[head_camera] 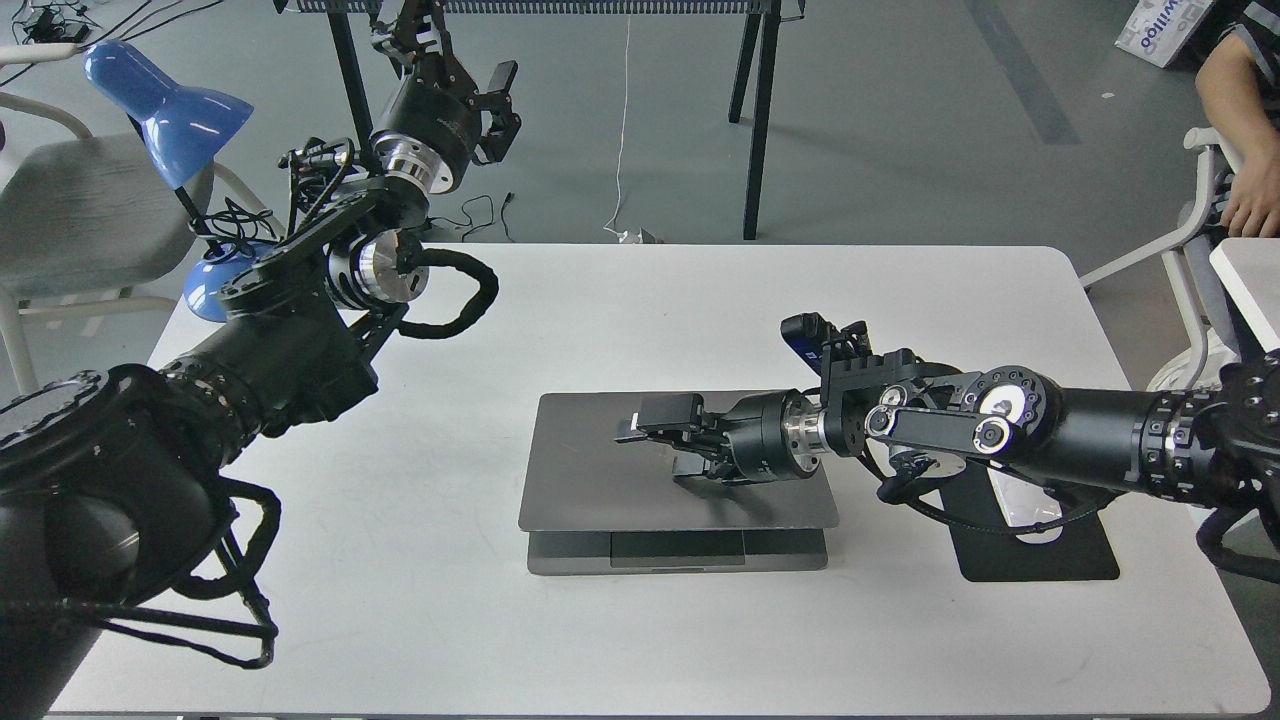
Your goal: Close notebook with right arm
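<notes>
Space-grey and slim, the metal notebook [640,480] sits near the middle of the white rectangular tabletop [700,300], a little toward the near edge. Its lid is lowered almost flat over the base, leaving only a strip of the base with the large trackpad showing along the front. The black multi-jointed right arm [1050,430] reaches in from the right edge, lying low across the lid; its black two-finger right gripper [650,425] rests over the middle of the lid with fingers pointing left, wide apart and gripping nothing. Whether they touch the lid cannot be told.

A black mouse pad [1040,555] lies just beside the notebook's right side, under the arm's elbow. The black left arm [300,330] with its looped cable rises over the far left corner, its left gripper [495,100] held high beyond the far edge, fingers spread and empty. A blue desk lamp [170,110] stands at that far left corner. Bare tabletop stretches along the near edge, the far edge and left of the notebook.
</notes>
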Controlling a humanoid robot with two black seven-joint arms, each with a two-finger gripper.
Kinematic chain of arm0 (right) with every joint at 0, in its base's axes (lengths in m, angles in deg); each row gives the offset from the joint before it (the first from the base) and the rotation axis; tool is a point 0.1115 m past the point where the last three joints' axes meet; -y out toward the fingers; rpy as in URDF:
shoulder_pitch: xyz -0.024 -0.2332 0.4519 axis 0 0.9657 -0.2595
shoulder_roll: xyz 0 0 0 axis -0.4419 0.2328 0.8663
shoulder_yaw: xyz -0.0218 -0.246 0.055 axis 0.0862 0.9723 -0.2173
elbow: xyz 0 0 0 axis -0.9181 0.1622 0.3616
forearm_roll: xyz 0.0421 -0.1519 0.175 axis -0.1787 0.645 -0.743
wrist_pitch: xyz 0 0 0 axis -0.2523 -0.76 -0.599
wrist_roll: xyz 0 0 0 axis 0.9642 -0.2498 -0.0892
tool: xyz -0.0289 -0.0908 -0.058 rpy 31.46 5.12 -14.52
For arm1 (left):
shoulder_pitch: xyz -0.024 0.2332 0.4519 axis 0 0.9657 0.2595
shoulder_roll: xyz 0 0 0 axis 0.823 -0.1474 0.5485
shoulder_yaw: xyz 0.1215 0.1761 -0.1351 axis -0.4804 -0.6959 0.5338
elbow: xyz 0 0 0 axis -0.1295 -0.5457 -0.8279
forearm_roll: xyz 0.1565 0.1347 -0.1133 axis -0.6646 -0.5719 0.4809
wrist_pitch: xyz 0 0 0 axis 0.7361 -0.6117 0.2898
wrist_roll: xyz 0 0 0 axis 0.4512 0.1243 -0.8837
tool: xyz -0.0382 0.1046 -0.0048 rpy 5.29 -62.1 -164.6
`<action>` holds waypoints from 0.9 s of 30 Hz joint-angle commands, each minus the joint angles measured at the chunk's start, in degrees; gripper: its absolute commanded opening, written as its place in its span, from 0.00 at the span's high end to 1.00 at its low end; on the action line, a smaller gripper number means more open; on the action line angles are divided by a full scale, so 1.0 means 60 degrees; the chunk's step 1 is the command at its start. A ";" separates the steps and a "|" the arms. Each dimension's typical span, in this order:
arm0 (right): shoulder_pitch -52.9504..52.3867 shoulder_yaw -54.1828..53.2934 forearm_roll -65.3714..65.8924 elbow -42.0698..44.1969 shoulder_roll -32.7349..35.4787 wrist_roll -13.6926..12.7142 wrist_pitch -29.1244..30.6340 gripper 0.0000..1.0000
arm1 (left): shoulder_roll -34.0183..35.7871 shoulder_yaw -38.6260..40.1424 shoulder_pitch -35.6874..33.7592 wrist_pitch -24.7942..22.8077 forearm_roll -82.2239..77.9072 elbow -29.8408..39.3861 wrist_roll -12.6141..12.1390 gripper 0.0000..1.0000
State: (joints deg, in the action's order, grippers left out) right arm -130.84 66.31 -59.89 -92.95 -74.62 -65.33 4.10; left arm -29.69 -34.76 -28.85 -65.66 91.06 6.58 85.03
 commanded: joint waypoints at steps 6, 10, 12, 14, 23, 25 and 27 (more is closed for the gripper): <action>0.0630 -0.0001 0.0134 0.0185 -0.0017 0.0000 -0.0130 0.00 | -0.0015 0.0000 0.0000 0.0000 0.0000 0.0000 0.0000 0.00; 0.0733 -0.0015 0.0134 0.0171 -0.0018 0.0000 -0.0218 0.00 | -0.0015 0.0000 0.0000 0.0000 0.0000 0.0000 0.0000 0.00; 0.0733 -0.0015 0.0119 0.0171 -0.0018 0.0000 -0.0218 0.00 | -0.0015 0.0000 0.0000 0.0000 0.0000 0.0000 0.0000 0.00; 0.0733 -0.0015 0.0119 0.0142 -0.0018 0.0000 -0.0218 0.00 | -0.0015 0.0000 0.0000 0.0000 0.0000 0.0000 0.0000 0.00; 0.0880 -0.0045 0.0119 0.0112 -0.0032 0.0000 -0.0218 0.00 | -0.0015 0.0000 0.0000 0.0000 0.0000 0.0000 0.0000 0.00; 0.0821 -0.0161 0.0090 0.0068 0.0011 0.0015 -0.0218 0.00 | -0.0015 0.0015 0.0000 0.0000 0.0000 0.0000 0.0000 0.00; 0.0661 -0.0293 0.0075 0.0083 0.0055 0.0030 -0.0204 0.00 | -0.0015 0.0000 0.0000 0.0000 0.0000 0.0000 0.0000 0.00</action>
State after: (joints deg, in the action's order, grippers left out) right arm -125.77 65.60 -59.26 -92.39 -74.70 -65.32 2.78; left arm -29.78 -34.72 -28.85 -65.66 91.06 6.58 85.03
